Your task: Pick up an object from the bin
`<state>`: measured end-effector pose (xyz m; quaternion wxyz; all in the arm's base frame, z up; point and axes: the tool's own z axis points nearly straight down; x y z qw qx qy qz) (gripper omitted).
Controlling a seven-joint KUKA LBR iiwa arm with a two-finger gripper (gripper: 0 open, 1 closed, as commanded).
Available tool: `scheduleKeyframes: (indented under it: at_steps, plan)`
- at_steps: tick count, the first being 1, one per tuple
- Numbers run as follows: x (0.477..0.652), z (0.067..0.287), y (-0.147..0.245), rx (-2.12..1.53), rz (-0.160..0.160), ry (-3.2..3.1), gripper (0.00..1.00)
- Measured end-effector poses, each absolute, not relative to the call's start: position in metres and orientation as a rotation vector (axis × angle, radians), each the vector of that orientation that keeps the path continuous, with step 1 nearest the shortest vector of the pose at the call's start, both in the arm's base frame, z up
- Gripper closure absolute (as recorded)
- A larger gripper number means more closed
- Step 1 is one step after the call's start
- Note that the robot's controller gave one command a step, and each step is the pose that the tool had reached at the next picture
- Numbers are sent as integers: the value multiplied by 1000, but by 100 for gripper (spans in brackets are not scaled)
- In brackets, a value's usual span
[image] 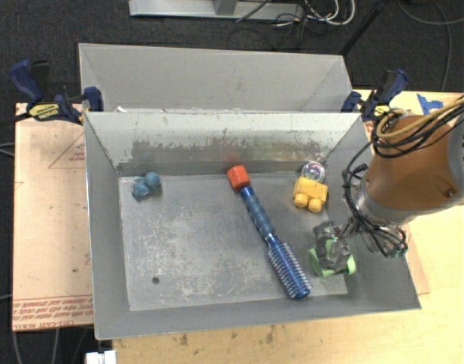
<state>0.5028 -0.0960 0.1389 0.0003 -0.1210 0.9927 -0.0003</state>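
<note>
Gripper (329, 250) down over green toy (344, 265) in bin's (217, 298) lower-right corner, just beside blue brush (271, 237). Can't tell how far open or whether it grips.

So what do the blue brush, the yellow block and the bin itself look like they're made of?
Blue brush: likely moulded plastic, with a glossy handle, a ridged bristle head and an orange end cap.
Yellow block: probably hard plastic, smooth, evenly coloured, with rounded lumps.
Bin: sheet metal, dull grey, its floor scuffed and scratched pale.
</note>
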Motion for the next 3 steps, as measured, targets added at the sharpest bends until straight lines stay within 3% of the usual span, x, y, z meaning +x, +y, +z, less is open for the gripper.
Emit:
scheduleKeyframes:
  at_steps: [1,2,3]
  plan:
    - [511,134,-108,-587,0,3084,100]
    - [510,134,-108,-588,0,3084,0]
    - [536,68,-121,-864,3,3021,0]
